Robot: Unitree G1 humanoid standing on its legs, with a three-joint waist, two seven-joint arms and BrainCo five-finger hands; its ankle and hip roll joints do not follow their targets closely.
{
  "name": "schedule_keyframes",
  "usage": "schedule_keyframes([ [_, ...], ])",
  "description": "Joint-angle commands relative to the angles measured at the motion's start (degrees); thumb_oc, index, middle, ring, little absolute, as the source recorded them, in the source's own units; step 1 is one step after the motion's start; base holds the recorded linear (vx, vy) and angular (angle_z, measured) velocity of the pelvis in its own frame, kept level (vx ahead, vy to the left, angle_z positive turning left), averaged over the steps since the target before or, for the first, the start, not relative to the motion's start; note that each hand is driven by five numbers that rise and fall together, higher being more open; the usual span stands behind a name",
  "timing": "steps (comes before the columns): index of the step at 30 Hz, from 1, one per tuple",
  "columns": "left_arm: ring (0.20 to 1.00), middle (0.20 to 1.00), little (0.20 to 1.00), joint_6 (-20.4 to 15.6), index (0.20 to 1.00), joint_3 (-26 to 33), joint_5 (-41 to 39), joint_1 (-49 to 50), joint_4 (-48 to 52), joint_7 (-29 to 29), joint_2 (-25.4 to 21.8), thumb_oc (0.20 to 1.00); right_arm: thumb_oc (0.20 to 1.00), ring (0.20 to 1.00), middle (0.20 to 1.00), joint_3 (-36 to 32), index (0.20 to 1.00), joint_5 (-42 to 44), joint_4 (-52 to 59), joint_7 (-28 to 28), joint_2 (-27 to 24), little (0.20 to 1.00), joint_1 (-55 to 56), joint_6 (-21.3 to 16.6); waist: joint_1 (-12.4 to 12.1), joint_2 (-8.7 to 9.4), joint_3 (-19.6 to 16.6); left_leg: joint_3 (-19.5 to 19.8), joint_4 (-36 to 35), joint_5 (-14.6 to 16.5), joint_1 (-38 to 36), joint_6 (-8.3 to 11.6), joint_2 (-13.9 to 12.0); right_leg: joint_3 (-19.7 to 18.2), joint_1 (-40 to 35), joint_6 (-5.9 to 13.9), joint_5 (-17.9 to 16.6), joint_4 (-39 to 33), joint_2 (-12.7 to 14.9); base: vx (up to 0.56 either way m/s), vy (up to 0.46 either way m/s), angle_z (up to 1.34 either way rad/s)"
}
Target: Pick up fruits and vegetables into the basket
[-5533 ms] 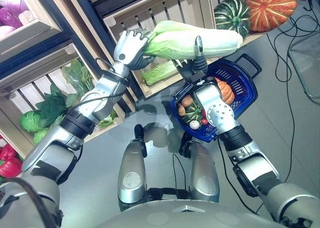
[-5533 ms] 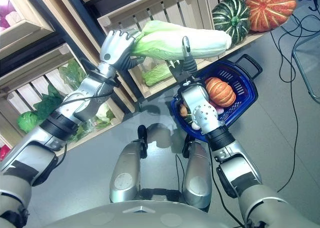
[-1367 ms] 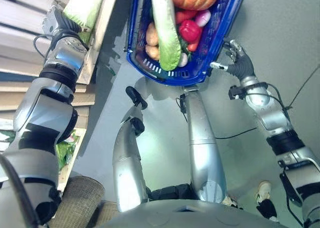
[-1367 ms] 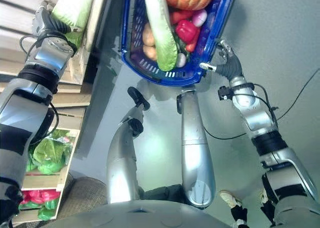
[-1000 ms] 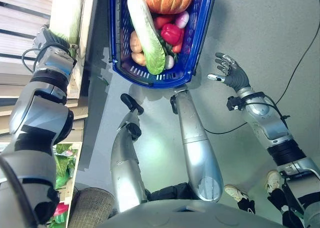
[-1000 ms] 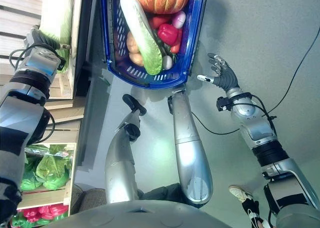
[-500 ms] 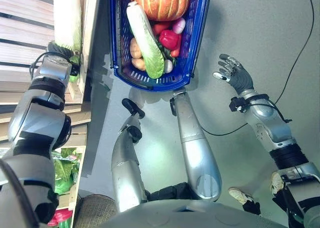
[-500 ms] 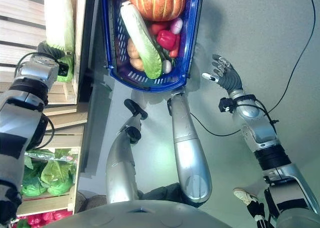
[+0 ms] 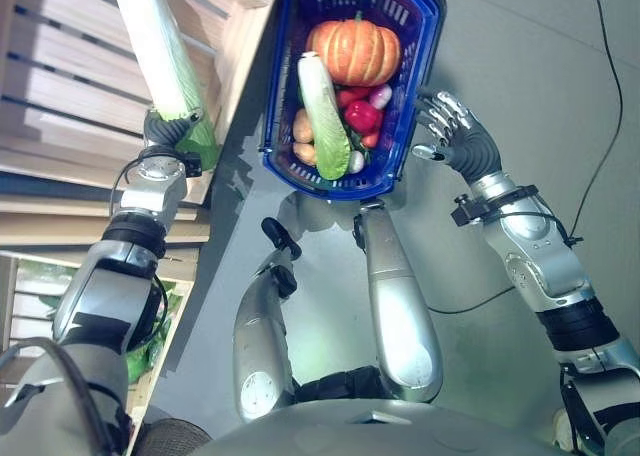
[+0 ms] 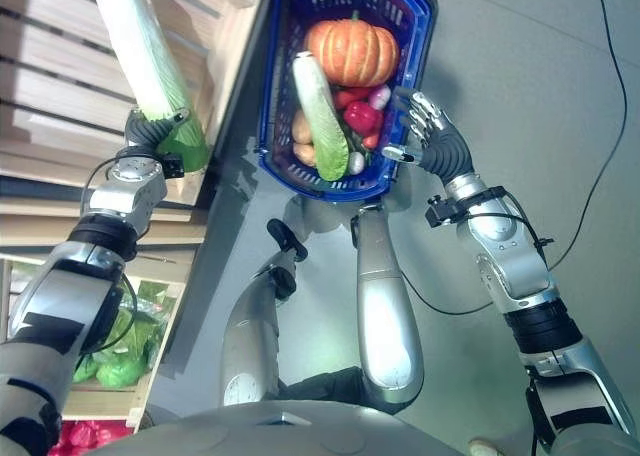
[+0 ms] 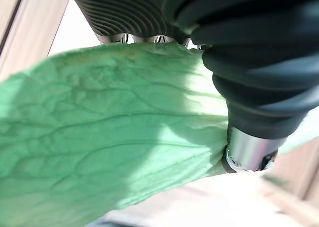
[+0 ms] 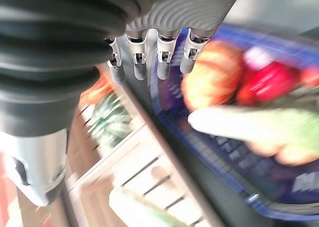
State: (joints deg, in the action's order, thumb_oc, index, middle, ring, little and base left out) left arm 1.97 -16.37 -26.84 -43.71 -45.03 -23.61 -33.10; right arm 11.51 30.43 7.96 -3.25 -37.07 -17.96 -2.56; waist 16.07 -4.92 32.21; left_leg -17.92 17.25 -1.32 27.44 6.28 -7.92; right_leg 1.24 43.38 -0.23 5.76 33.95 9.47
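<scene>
Left hand (image 9: 165,131) clamped on cabbage (image 9: 155,41), long axis pointing up and away over crate (image 9: 60,86); basket (image 9: 285,66) lies rightward, beside spread-fingered right hand (image 9: 455,136).

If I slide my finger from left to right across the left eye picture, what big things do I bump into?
Long cabbage held by the left hand → blue basket → cabbage in the basket → orange pumpkin → right hand.
</scene>
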Motion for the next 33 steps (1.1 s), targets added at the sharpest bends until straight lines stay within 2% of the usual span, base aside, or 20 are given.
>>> schedule_keyframes([
  [1, 0.2, 0.2, 0.2, -7.3, 0.2, 3.9, 6.7, 3.6, 2.8, -5.1, -1.5, 0.2, 1.0, 1.0, 1.0, -1.9, 1.0, 2.6, 5.2, -1.2, 2.2, 1.0, -1.3, -1.0, -1.2, 0.56, -2.4, -0.3, 7.3, 5.2, 0.9, -0.01, 0.0, 0.6, -6.0, 3.26, 2.4, -4.5, 1.2, 0.01, 0.001, 0.16],
  [4, 0.2, 0.2, 0.2, -9.7, 0.2, 3.8, 10.6, 4.9, 5.9, -5.9, -1.4, 0.2, 1.0, 1.0, 1.0, -1.5, 1.0, 4.4, 6.4, 0.5, 3.6, 1.0, -3.8, 1.3, -2.7, 0.58, -2.4, 0.3, 7.4, 5.5, -0.9, -0.19, 0.2, 1.5, -8.7, 3.37, 2.4, -5.1, 1.6, 0.01, -0.013, 0.13],
  [6, 0.2, 0.2, 0.2, -10.0, 0.2, 3.1, 11.8, 5.4, 8.7, -5.5, -1.8, 0.2, 1.0, 1.0, 1.0, -0.4, 1.0, 3.8, 6.0, 3.2, 4.8, 1.0, -5.8, 2.1, -3.8, 0.53, -2.4, 0.6, 7.1, 5.5, -2.2, -0.36, 0.3, 2.1, -10.6, 3.47, 2.2, -5.7, 1.8, -0.03, -0.039, 0.25],
  [7, 0.2, 0.2, 0.2, -10.1, 0.2, 2.8, 13.1, 5.6, 10.3, -5.4, -1.9, 0.2, 1.0, 1.0, 1.0, 0.2, 1.0, 3.1, 5.9, 4.6, 5.3, 1.0, -7.1, 2.2, -4.3, 0.56, -2.4, 0.1, 6.5, 4.1, -2.2, -1.09, 0.3, 2.7, -10.8, 3.05, 0.5, -6.6, 2.0, -0.06, -0.072, 0.28],
  [8, 0.2, 0.2, 0.2, -10.3, 0.2, 2.1, 14.7, 6.0, 12.5, -5.0, -2.2, 0.2, 1.0, 1.0, 1.0, 0.8, 1.0, 2.2, 5.6, 7.4, 6.1, 1.0, -8.5, 2.5, -5.1, 0.73, -2.4, 0.5, 6.4, 4.3, -3.2, -1.2, 0.3, 3.2, -12.3, 3.14, 0.4, -6.9, 2.2, -0.06, -0.07, 0.2],
  [11, 0.2, 0.2, 0.2, -10.9, 0.2, 0.5, 17.2, 6.9, 16.6, -3.9, -2.6, 0.2, 1.0, 1.0, 1.0, 1.9, 1.0, 2.1, 4.5, 12.5, 7.8, 1.0, -11.3, 1.4, -6.7, 1.25, -2.4, 1.4, 6.2, 4.7, -5.2, -1.63, 0.6, 4.3, -15.3, 3.24, 0.4, -7.6, 2.5, 0.01, -0.085, 0.17],
  [14, 0.2, 0.2, 0.2, -12.1, 0.2, -0.8, 19.8, 7.7, 19.9, -3.3, -2.7, 0.2, 1.0, 1.0, 1.0, 2.9, 1.0, 2.7, 3.0, 15.1, 9.9, 1.0, -13.0, 0.7, -8.1, 1.71, -2.4, 2.2, 5.9, 5.0, -7.1, -2.01, 0.9, 5.3, -18.0, 3.3, 0.3, -8.2, 2.8, 0.02, -0.089, 0.16],
  [19, 0.2, 0.2, 0.2, -11.3, 0.2, -3.2, 27.7, 9.1, 25.2, -2.8, -3.8, 0.2, 1.0, 1.0, 1.0, 5.1, 1.0, 4.3, 0.5, 18.8, 13.2, 1.0, -14.1, -0.4, -10.5, 3.42, -3.5, 3.5, 5.8, 5.7, -9.8, -2.57, 1.2, 7.3, -22.5, 3.59, -0.3, -9.8, 3.3, 0.04, -0.125, 0.19],
  [20, 0.2, 0.2, 0.2, -11.1, 0.2, -4.4, 31.8, 9.4, 26.4, -3.4, -4.5, 0.2, 1.0, 1.0, 1.0, 5.4, 1.0, 4.4, -0.4, 20.0, 14.0, 1.0, -14.2, -1.5, -11.1, 3.82, -4.0, 3.8, 5.6, 5.9, -10.5, -2.67, 1.3, 7.9, -23.8, 3.73, -0.4, -10.5, 3.4, 0.05, -0.099, 0.22],
  [24, 0.2, 0.2, 0.2, -9.7, 0.2, -7.0, 37.3, 9.6, 28.9, -3.5, -5.1, 0.2, 1.0, 1.0, 1.0, 6.4, 1.0, 7.2, -2.8, 23.3, 15.7, 1.0, -14.8, -1.6, -12.3, 4.35, -5.1, 4.5, 5.5, 6.4, -12.3, -2.78, 1.3, 8.7, -26.7, 3.91, -0.8, -12.0, 3.2, 0.07, -0.089, 0.16],
  [27, 0.2, 0.2, 0.2, -8.0, 0.2, -8.9, 42.9, 9.3, 30.9, -4.0, -4.9, 0.2, 1.0, 1.0, 1.0, 7.6, 1.0, 11.4, -5.2, 24.1, 17.4, 1.0, -15.0, -1.3, -13.0, 4.72, -5.9, 4.8, 4.9, 6.7, -13.7, -2.81, 1.3, 9.4, -28.6, 4.14, -1.1, -13.3, 3.0, 0.06, -0.076, 0.13],
  [33, 0.2, 0.2, 0.2, -5.6, 0.2, -12.7, 49.6, 7.6, 32.1, -3.6, -4.2, 0.2, 1.0, 1.0, 1.0, 9.7, 1.0, 21.0, -7.1, 19.7, 19.7, 1.0, -15.4, -1.4, -14.0, 5.4, -6.5, 5.3, 4.5, 7.0, -14.9, -2.83, 1.1, 10.3, -30.8, 4.45, -1.2, -14.4, 2.9, 0.04, -0.054, 0.1],
])
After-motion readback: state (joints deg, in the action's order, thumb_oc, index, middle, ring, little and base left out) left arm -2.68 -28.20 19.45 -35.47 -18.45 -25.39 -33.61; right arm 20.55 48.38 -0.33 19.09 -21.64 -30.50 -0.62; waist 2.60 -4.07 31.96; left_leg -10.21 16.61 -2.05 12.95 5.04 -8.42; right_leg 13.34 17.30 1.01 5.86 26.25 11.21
